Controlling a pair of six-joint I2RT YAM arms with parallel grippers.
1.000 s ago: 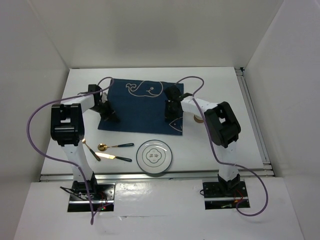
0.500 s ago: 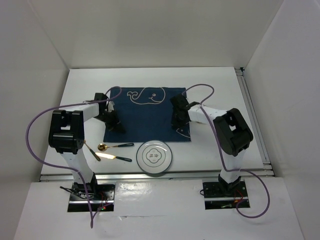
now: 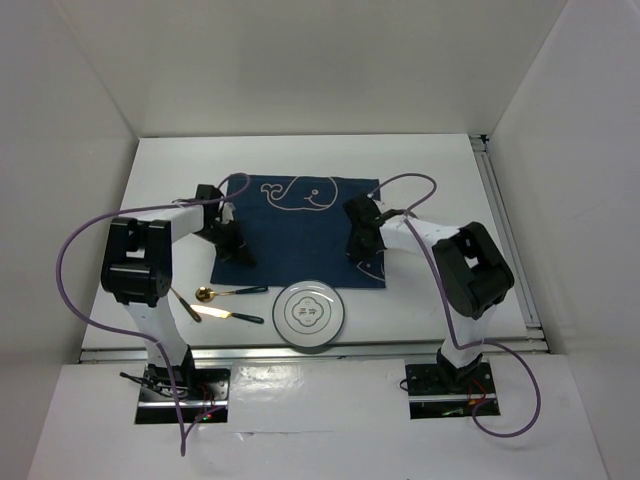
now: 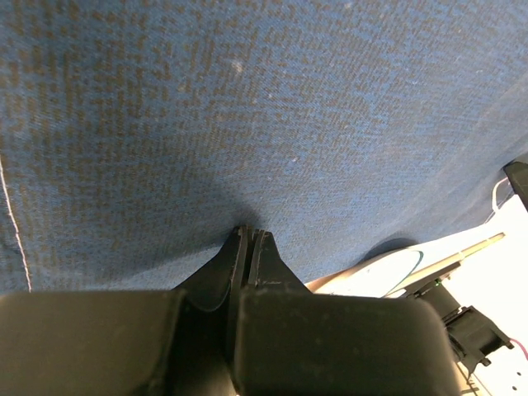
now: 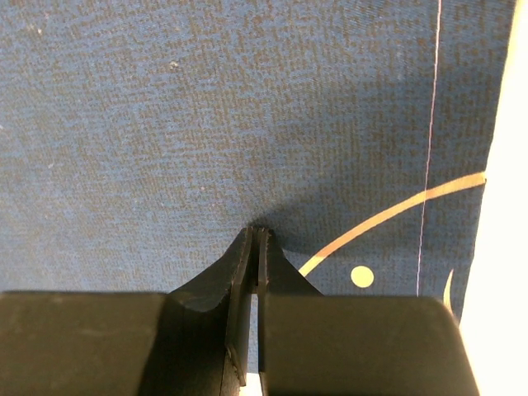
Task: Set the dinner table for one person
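The left claw (image 4: 250, 236) is pressed together on a small pucker of the blue mat (image 3: 300, 215) near its left edge, low against the cloth. Near the mat's right edge, the right claw (image 5: 257, 233) pinches the cloth the same way, just inside the white stitched line.

The step in hand looks like dragging or squaring the mat into place. It should go best if both arms move at one pace and one height, so the cloth is taut between them and neither wrinkles nor skews. Both pinches look shallow, so a slow pull seems safer than a quick one. The spoon (image 3: 205, 294) and knife (image 3: 228, 315) lie just beside the left arm, and the plate (image 3: 311, 313) sits close to the mat's near edge. Any pull toward them should stop short.

The counter (image 3: 440, 170) is a large, flat, plain white rectangle. It fills the middle of the overhead view and lies beneath everything else. A silver rail (image 3: 507, 240) runs along its right side and another along its near edge. It looks smooth, so I judge that cloth slides on it easily.
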